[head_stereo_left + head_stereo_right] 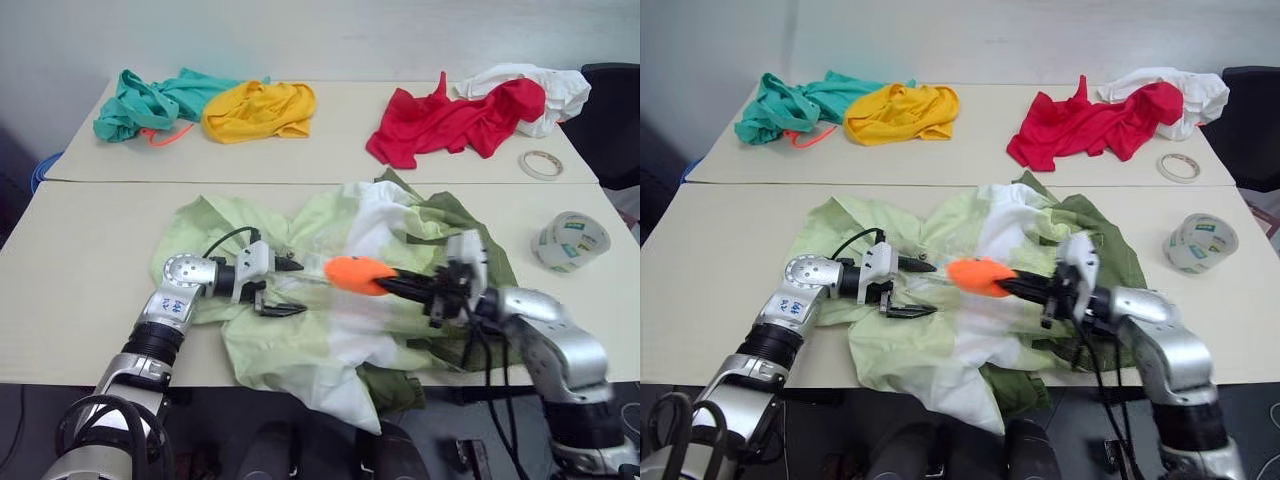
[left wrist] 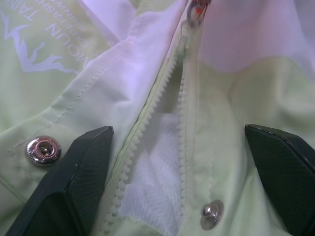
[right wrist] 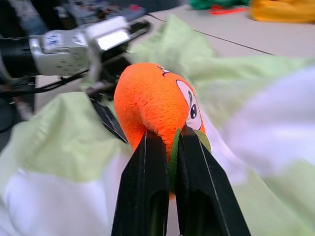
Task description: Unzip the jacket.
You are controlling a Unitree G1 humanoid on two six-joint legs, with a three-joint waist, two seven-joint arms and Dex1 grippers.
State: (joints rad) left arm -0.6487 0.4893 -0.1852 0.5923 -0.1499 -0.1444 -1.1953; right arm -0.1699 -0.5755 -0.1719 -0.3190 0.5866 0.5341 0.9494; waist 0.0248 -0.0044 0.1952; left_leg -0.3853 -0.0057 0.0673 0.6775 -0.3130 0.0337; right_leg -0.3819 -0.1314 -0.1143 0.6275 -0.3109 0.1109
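The large thin fabric jacket (image 1: 340,280) in pale green, white and olive blocks lies crumpled across the near part of the pale counter (image 1: 90,260), its lower edge spilling over the near rim, well apart from the yellow garment (image 1: 258,108) and the red garment (image 1: 450,122) on the far counter. The left gripper (image 1: 283,288) hovers over the jacket's left-centre with its fingers (image 2: 78,182) released wide, straddling the white zip (image 2: 167,108), which is already parted at this end and closed further along, flanked by two metal snaps (image 2: 43,150). The right gripper (image 3: 170,162) has its fingers clenched on the green tuft of a plump orange toy-like pull (image 1: 360,274), apparently attached to the zip's slider, though the join itself is not visible. To do this step well, the left fingers should probably close on the fabric just beside the parted teeth, pinning that end firmly, so the right arm can draw the orange pull steadily along the zip's own line. Pulling sideways or upward risks bunching the thin cloth into the teeth or dragging the whole jacket, and the narrow hold on the tuft could slip.
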